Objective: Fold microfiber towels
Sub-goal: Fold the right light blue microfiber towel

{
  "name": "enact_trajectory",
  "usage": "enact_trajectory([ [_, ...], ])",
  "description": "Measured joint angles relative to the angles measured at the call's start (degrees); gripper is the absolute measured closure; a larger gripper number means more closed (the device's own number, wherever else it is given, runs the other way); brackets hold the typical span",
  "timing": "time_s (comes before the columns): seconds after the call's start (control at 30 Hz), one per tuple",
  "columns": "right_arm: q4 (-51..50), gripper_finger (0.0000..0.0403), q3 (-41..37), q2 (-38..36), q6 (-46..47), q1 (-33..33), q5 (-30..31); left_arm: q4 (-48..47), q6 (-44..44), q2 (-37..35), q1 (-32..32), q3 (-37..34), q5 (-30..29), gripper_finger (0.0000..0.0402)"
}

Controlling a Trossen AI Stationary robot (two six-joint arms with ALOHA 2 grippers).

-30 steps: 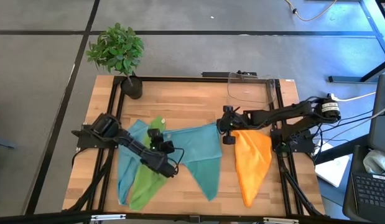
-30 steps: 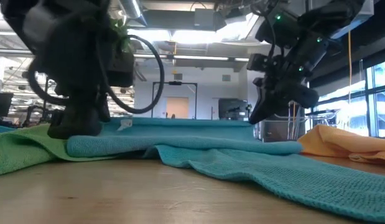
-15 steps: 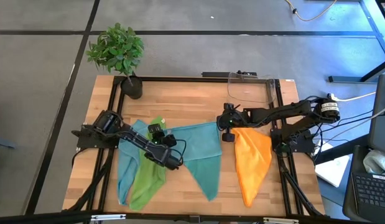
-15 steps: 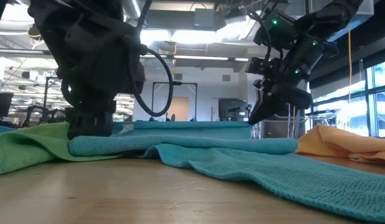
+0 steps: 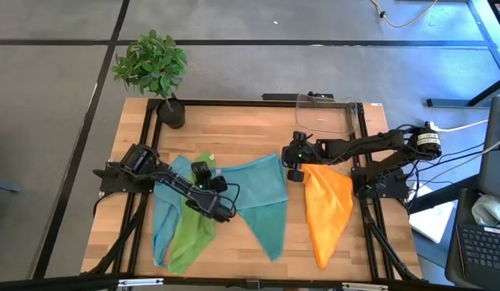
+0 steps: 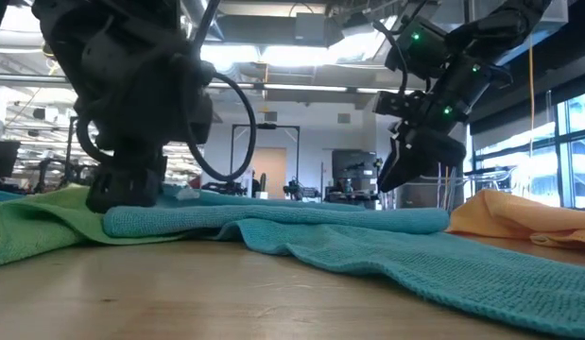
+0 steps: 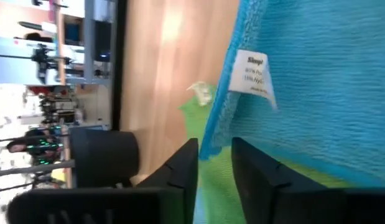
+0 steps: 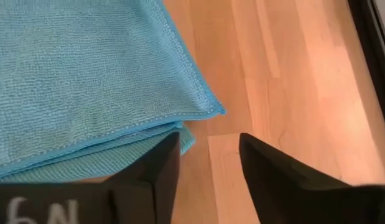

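Note:
The teal towel (image 5: 262,198) lies folded in two layers in the middle of the table. Its labelled corner (image 7: 254,71) rests on the lime green towel (image 5: 189,230). My left gripper (image 7: 214,146) is open at that corner, with the teal edge running between its fingers. My right gripper (image 8: 208,140) is open just off the towel's far right corner (image 8: 204,111) and hangs above the table (image 6: 398,175). A light blue towel (image 5: 161,218) lies at the left, under the green one. An orange towel (image 5: 326,210) lies at the right. My left gripper has its open fingers (image 7: 180,168) on either side of the teal towel's edge (image 7: 208,140) near the labelled corner, slanting down from the near side. I cannot tell whether they touch the cloth. The towel lies slack on the green towel.
A potted plant (image 5: 165,89) stands at the table's far left corner. A clear plastic bin (image 5: 324,117) stands at the far right. Bare wood shows along the far side (image 5: 233,129) and at the near middle.
Both grippers have opened and let go of the teal towel's far edge. That edge, which was drawn between them above the table, has sunk and now lies slack on the layer below. The left arm has swung slightly toward the table's right.

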Motion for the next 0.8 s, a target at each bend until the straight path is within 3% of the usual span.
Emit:
enact_trajectory([
  [0.2, 0.01, 0.0223, 0.00, -0.15, 0.94, 2.91, -0.17, -4.08, -1.83, -0.07, 0.01, 2.06, -2.81, 0.0270],
  [0.37, -0.12, 0.0233, 0.00, -2.28, 0.96, 7.71, -0.54, -5.46, -0.35, -1.55, -0.53, 4.39, -1.15, 0.0238],
  [0.5, -1.14, 0.0237, 0.01, -6.73, 1.50, 12.54, -9.30, -8.61, -0.59, -4.22, -3.00, 7.15, 3.01, 0.0226],
  [0.63, -2.67, 0.0237, 0.15, -9.19, 5.03, 17.85, -14.43, -0.50, 0.30, -7.55, -7.42, 8.82, 7.00, 0.0225],
  [0.8, -5.14, 0.0237, 0.02, -5.12, 3.95, 22.42, -8.76, 11.97, 10.68, -7.36, -12.59, 8.91, 7.26, 0.0225],
])
